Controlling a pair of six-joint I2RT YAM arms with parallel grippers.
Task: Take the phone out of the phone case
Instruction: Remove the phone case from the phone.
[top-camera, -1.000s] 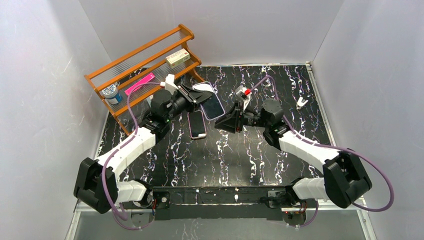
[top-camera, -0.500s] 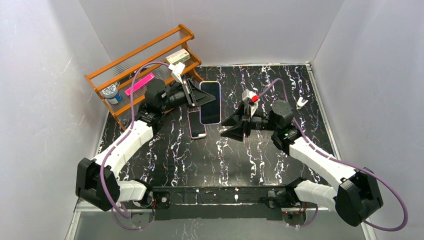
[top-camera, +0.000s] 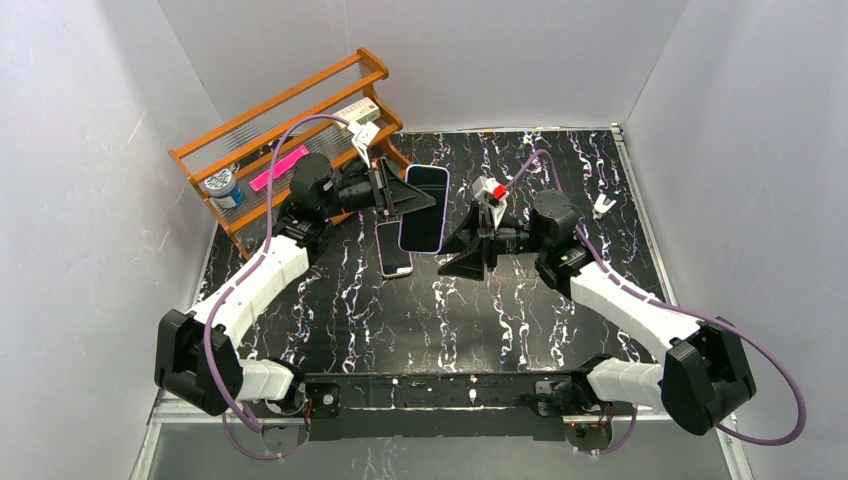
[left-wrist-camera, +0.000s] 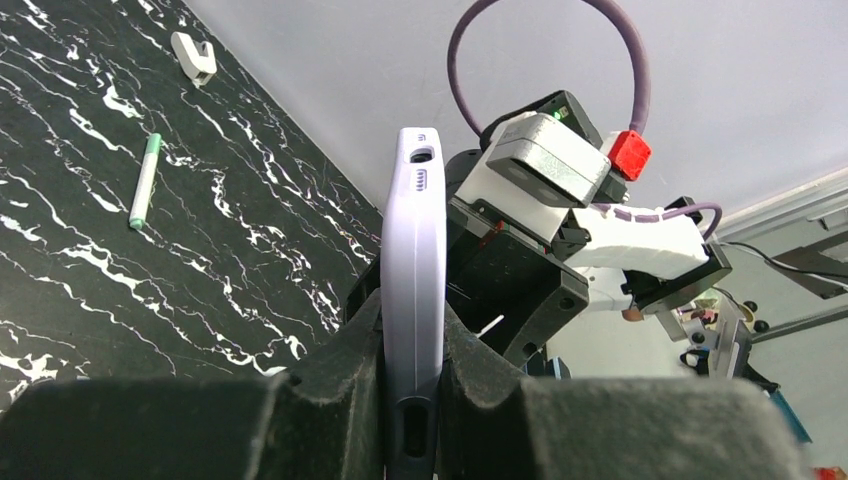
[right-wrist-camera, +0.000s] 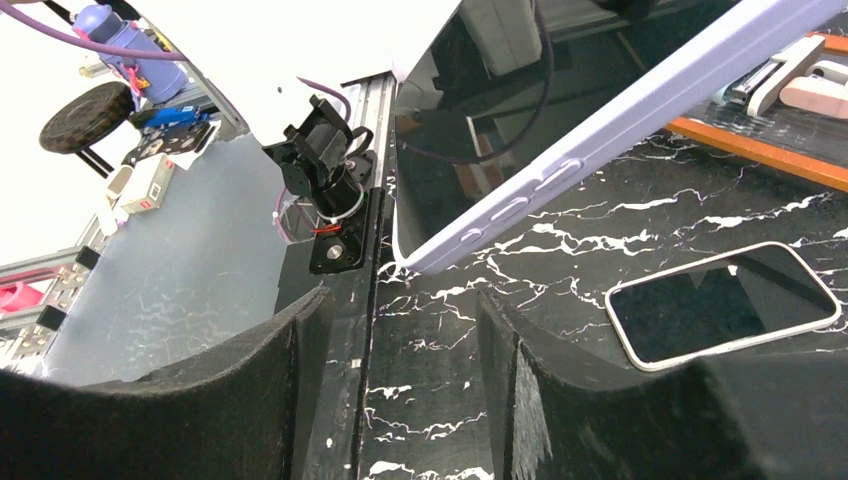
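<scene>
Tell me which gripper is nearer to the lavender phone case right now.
Left. The left gripper is shut on the lavender phone case, holding it edge-up off the table. The right gripper hangs open close beside it, not gripping it.

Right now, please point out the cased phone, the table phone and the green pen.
cased phone (top-camera: 424, 208), top view, screen.
table phone (right-wrist-camera: 722, 303), right wrist view, screen.
green pen (left-wrist-camera: 145, 182), left wrist view, barrel.
</scene>
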